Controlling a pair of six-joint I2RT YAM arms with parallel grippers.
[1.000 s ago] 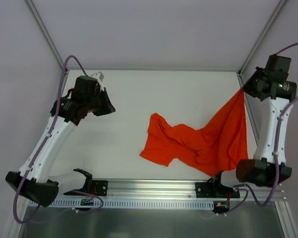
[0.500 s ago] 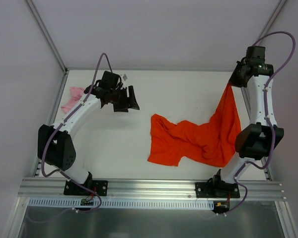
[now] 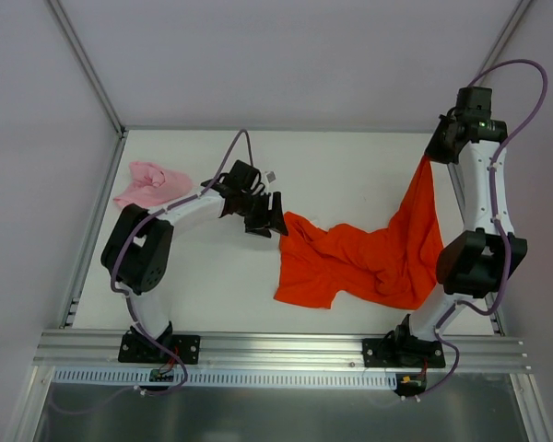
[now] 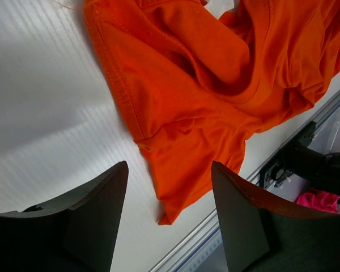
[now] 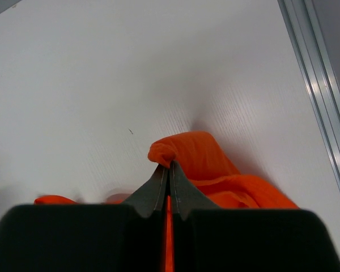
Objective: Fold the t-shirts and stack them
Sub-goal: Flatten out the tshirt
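The orange-red t-shirt point(image 3: 359, 262) lies crumpled on the bench point(image 3: 212, 276), one corner lifted. The left tool point(image 3: 267, 221) gapes empty at its edge. Risk: it gathers bunched layers, skewing the fold. The right tool point(image 3: 430, 157), farther back, is pinched tight on the raised corner, which may slip. The pink t-shirt point(image 3: 147, 184) lies far left.

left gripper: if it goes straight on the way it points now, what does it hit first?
The left gripper would most likely meet the orange t-shirt, at its near edge. Depth is unclear, so the table beside it is possible.
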